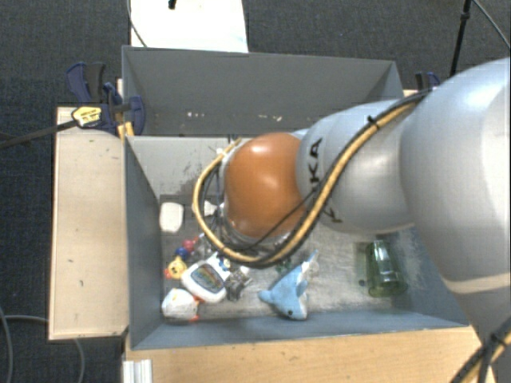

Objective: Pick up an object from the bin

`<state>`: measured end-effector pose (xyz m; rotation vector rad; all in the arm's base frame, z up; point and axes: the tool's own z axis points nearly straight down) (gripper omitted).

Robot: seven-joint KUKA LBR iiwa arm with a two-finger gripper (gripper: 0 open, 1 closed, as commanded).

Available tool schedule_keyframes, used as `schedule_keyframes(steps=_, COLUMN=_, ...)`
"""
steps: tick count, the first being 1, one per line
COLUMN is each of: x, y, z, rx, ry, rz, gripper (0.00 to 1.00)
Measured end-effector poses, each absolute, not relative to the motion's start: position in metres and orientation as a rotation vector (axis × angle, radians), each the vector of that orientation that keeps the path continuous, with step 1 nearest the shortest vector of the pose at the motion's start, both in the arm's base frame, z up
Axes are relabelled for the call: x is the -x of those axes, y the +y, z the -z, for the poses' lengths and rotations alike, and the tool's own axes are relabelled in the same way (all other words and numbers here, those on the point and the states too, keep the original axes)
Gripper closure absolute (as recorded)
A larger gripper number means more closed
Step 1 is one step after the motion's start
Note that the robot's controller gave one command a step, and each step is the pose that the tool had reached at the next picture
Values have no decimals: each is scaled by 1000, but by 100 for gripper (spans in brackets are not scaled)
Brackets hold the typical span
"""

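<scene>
Camera view, gripper [231,279]: down at the front-left of the grey metal bin [144,214], under the arm's orange cover [259,182]; you cannot tell its opening or hold.
Nearest thing: white oval plastic toy with a coloured face [204,279], just beside it.
Progress: nothing looks lifted; grasp and lift likely remain.

The arm [375,174] and its orange cover [259,186] hang over the middle of the bin [142,254], hiding what lies beneath. Bare floor [335,290] lies open between the blue plush fish [289,295] and the green bottle [381,270]. A heap of small toys [196,282], apparently touching one another, crowds the front left corner. A white block [171,215] sits near the left wall.
</scene>
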<state>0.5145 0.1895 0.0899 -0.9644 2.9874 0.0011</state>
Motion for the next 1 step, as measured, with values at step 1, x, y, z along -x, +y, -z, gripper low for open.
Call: schedule_keyframes(steps=1, x=-515, y=190, z=-90, rx=964, ry=2987, rz=-1, gripper=100)
